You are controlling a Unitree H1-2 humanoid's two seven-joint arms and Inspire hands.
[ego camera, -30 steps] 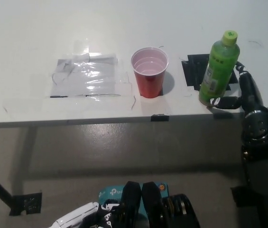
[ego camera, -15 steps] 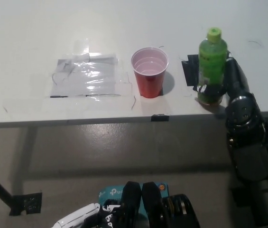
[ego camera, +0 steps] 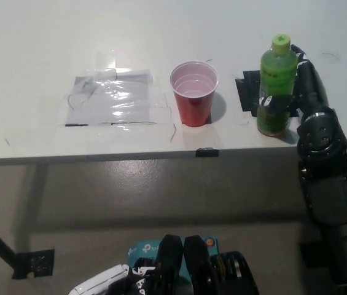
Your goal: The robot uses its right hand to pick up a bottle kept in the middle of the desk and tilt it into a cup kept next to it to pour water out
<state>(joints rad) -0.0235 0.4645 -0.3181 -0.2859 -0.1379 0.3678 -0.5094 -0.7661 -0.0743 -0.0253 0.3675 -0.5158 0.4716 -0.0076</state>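
Observation:
A green bottle with a green cap stands upright on the white desk, on a patch of black tape. My black right hand reaches in from the right and is open at it, with a dark finger across its lower half. A red cup, open side up, stands to the left of the bottle with a small gap between them. My left hand, with dark fingers and a white part beside them, shows at the bottom edge, below the desk.
A clear plastic sheet is taped flat on the desk left of the cup. The desk's front edge runs across the middle of the picture, with grey floor below. Black tape lies behind the bottle.
The bottle leaned to the right a second ago and now stands upright. My right hand has moved up from the bottle's base and is open beside its body.

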